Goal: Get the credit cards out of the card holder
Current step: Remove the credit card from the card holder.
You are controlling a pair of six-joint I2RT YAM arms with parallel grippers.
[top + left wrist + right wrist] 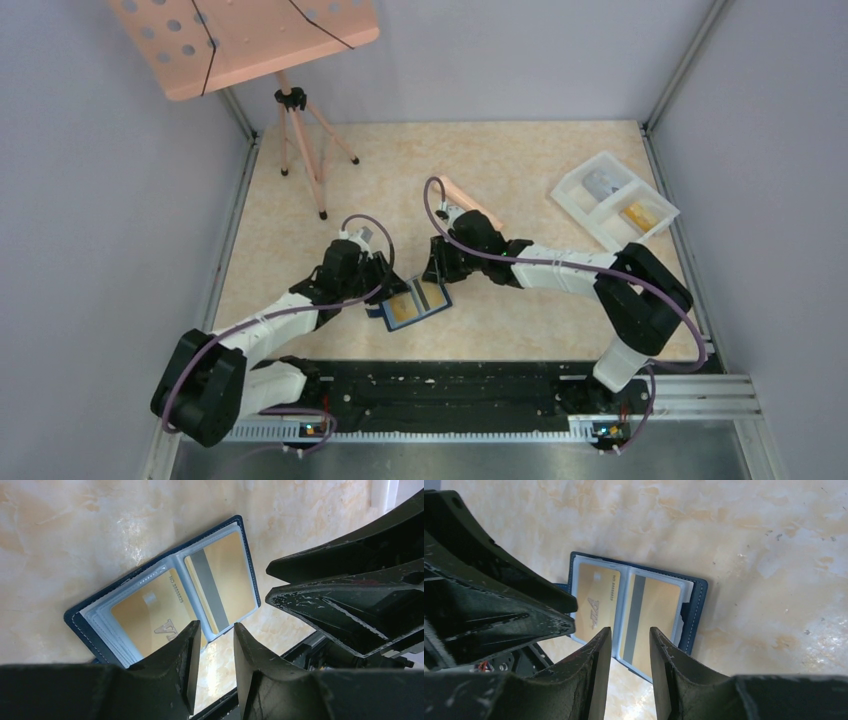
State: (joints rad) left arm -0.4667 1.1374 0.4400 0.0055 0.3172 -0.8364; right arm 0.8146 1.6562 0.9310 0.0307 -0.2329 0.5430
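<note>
The navy card holder [412, 303] lies open on the table between my two grippers. Its pale blue pockets hold two tan-gold credit cards: one with a printed logo [150, 615] and one with a grey stripe [225, 585]. They also show in the right wrist view, the logo card [596, 602] and the striped card [654, 610]. My left gripper [215, 630] is open and empty, hovering over the holder's near edge [75, 622]. My right gripper [630, 632] is open and empty just above the holder's spine edge. The two grippers are close together.
A white two-compartment tray [575, 195] stands at the back right with a grey card [600, 185] and a gold card [640, 212] in it. A pink music stand on a tripod [300, 130] stands at the back left. A pink flat piece [470, 200] lies behind the right wrist.
</note>
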